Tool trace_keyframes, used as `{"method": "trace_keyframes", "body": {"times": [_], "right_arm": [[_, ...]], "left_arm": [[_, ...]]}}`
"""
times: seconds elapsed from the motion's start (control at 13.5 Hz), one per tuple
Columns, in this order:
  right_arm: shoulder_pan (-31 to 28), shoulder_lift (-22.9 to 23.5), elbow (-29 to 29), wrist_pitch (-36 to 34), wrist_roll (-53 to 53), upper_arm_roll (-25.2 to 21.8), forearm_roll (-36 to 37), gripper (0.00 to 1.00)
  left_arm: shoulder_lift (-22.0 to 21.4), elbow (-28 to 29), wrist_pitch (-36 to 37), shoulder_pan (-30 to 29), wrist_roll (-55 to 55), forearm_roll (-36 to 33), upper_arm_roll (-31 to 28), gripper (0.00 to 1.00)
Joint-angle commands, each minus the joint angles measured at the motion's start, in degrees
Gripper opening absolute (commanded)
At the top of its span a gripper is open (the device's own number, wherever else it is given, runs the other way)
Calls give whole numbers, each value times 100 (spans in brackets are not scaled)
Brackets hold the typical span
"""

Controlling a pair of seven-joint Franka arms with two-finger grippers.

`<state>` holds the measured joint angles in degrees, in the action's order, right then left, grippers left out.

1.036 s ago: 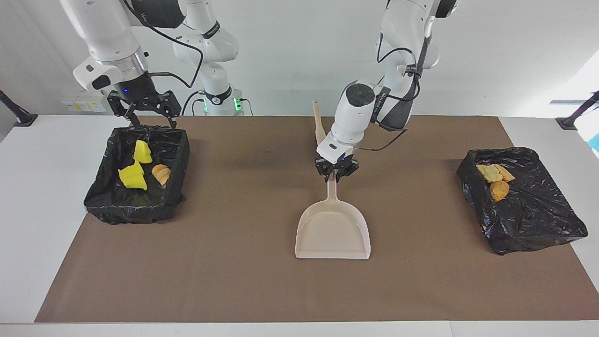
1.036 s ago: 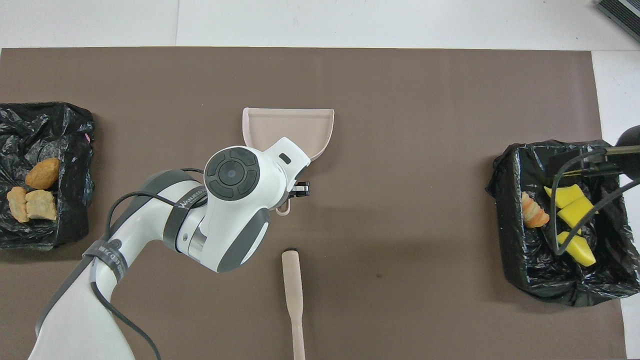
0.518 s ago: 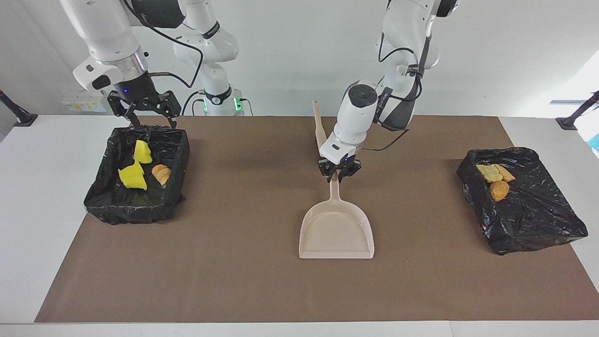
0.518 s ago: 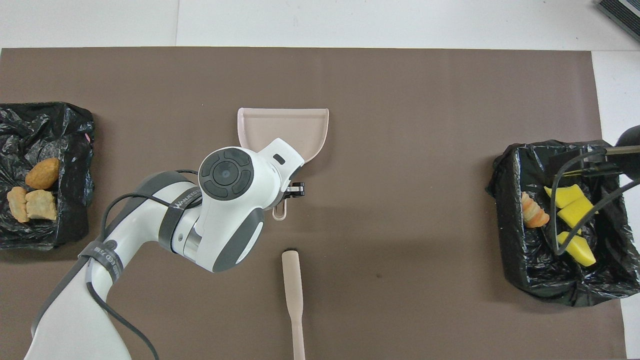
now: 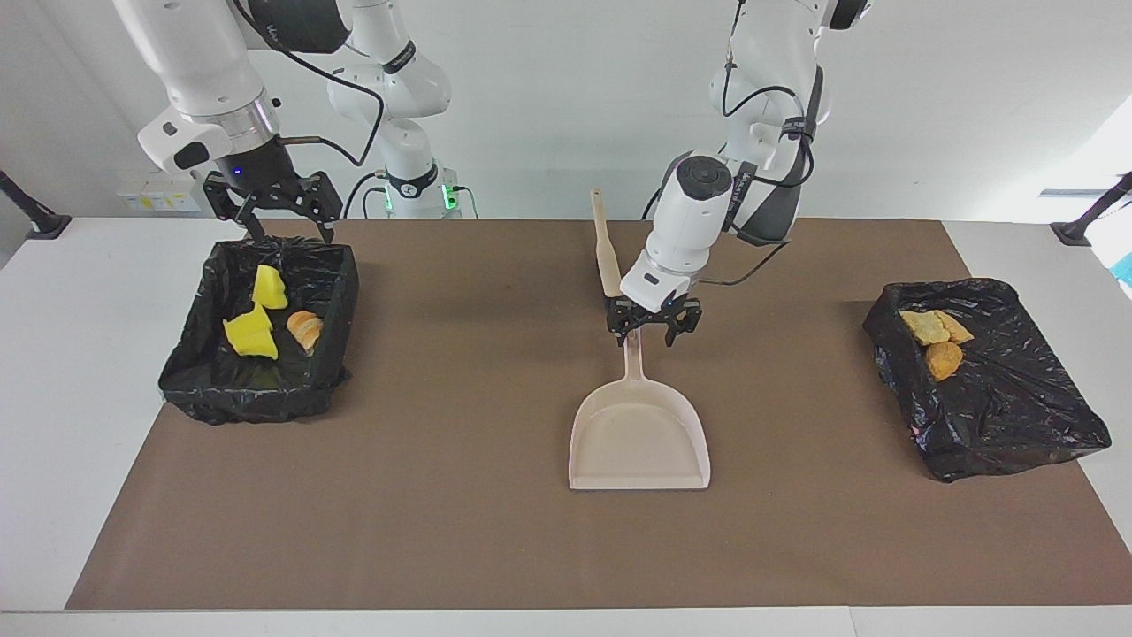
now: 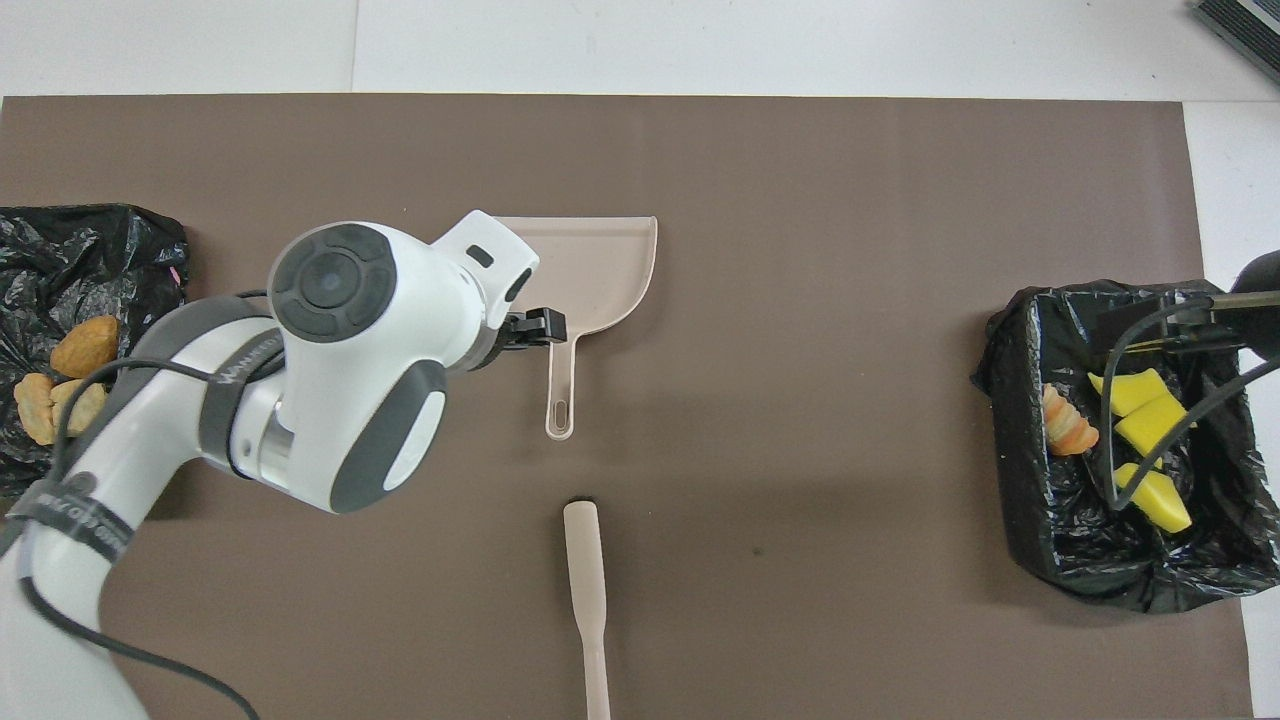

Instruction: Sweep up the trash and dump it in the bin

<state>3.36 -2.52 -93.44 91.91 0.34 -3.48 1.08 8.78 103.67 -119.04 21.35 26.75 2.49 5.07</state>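
The left gripper (image 5: 654, 326) hangs spread just above the dustpan (image 5: 639, 433) handle, gripping nothing; the right gripper (image 5: 272, 208), also spread, waits over the mat-corner bin (image 5: 259, 389). All trash (image 5: 250, 334) sits in the two bins. A further lift won't catch the handle or drag the pan.

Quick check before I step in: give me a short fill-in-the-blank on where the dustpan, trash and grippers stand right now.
1. The beige dustpan lies flat on the ____ mat.
2. The left gripper, over the dustpan's handle, is ____.
3. The three yellow wedges lie in the bin at the ____ arm's end.
4. The right gripper hangs open over that bin's ____.

Missing words: brown; open; right; rim
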Motion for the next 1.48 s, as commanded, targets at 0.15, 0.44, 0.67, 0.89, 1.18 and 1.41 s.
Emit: {"method": "trace_keyframes", "body": {"times": [0.15,0.44,0.67,0.89,1.18,1.41], "right_arm": [[-46,-64,-104,90,10,23,24,100],[-37,-64,-96,90,10,23,32,100],[-37,-64,-96,90,10,23,24,100],[-37,-64,-96,90,10,23,24,100],[-90,-73,-113,73,27,-21,129,100],[-81,-91,-131,82,62,-12,41,100]], "left_arm": [[-824,-92,1460,-1043,-1564,-3,20,100],[-1254,-180,2121,-1895,-3050,-117,-33,100],[-1449,-363,2411,-2292,-3246,-117,-77,100],[-1414,-1049,3043,-2311,-3211,-327,-42,100],[-1467,-1111,3737,-2232,-3132,-398,11,100],[-1493,-1042,3382,-2292,-2623,-163,55,100]]}}
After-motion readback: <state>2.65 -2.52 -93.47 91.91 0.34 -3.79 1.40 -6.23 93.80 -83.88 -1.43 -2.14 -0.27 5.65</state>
